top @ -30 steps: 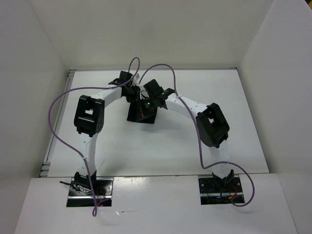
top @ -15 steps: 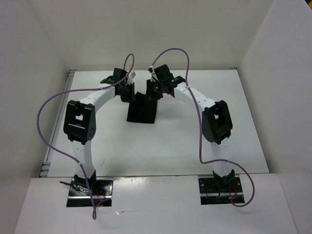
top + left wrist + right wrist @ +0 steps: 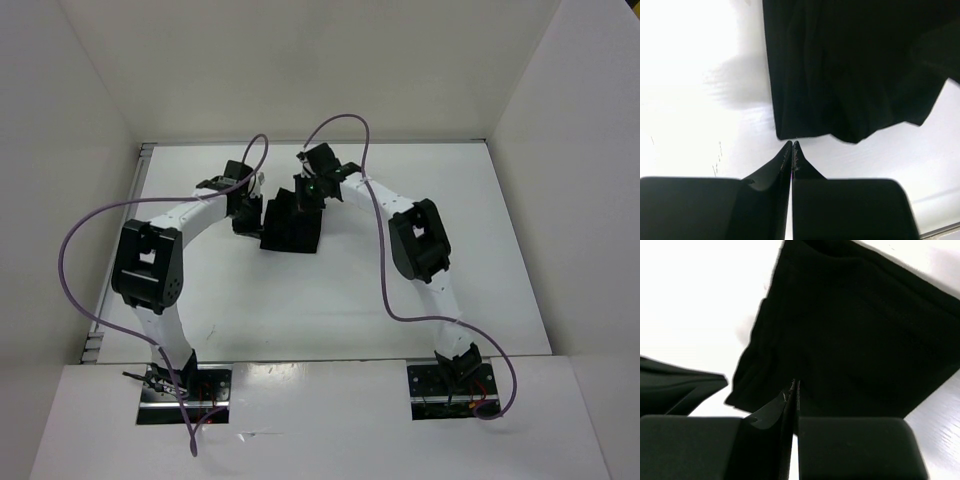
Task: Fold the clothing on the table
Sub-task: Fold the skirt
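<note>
Black clothing (image 3: 291,228) on white table (image 3: 330,300)

I see plain white walls on three sides: back wall (image 3: 310,70) at top, left wall (image 3: 50,200), right wall (image 3: 585,180). A metal rail (image 3: 93,340) sits lower left.

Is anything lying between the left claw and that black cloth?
Nothing but a thin strip of bare white table separates the shut left gripper from the clothing edge, as the left wrist view shows.
</note>
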`<state>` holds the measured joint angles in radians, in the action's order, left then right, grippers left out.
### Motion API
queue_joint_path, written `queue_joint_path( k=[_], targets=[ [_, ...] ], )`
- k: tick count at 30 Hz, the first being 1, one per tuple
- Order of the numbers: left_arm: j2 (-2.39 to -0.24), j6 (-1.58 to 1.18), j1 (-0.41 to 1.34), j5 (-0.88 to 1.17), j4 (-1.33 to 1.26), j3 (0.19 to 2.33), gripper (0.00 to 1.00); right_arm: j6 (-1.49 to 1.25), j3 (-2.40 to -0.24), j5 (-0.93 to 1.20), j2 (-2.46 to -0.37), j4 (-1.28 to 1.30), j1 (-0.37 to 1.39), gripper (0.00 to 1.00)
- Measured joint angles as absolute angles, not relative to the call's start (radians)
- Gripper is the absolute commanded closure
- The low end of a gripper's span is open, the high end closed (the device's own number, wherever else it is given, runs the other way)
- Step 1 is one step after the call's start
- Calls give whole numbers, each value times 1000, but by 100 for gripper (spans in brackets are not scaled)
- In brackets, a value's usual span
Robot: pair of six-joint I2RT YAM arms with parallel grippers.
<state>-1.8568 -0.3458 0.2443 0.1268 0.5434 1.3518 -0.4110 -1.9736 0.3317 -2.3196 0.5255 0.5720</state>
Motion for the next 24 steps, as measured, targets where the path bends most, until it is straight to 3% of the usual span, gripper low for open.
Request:
queue_joint_path(
  k=[24],
  targets=[
    [-1841,-368,233,83,564,1272,95,-451,-1945,464,-2426,480,733,95]
  ],
)
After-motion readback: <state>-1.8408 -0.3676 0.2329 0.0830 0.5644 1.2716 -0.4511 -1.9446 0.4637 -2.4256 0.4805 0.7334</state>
